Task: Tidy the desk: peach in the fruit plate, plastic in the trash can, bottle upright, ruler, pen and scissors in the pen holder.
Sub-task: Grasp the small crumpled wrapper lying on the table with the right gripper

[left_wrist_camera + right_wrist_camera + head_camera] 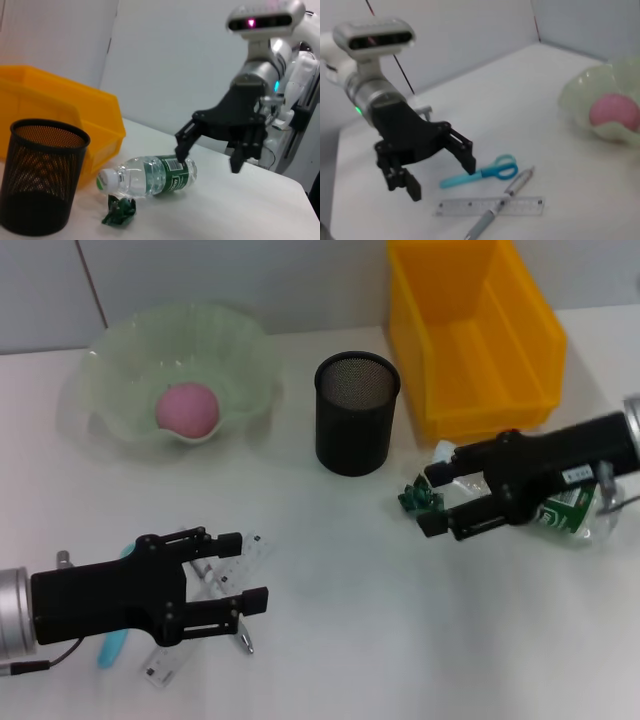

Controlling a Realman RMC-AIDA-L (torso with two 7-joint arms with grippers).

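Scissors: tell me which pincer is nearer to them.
Left. The left pincer hangs open right above the scissors, beside the ruler; the right pincer is open across the desk over the bottle.

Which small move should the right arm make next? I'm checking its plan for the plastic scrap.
Probably lower the open right gripper to the crumpled green plastic scrap and close. The bottle lies on its side beside the crumpled green plastic scrap, with the gripper just above it, not yet gripping.

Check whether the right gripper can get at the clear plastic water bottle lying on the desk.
Probably yes: the right gripper hangs open just above the clear plastic water bottle, nothing between them; the crumpled green plastic lies near its cap.
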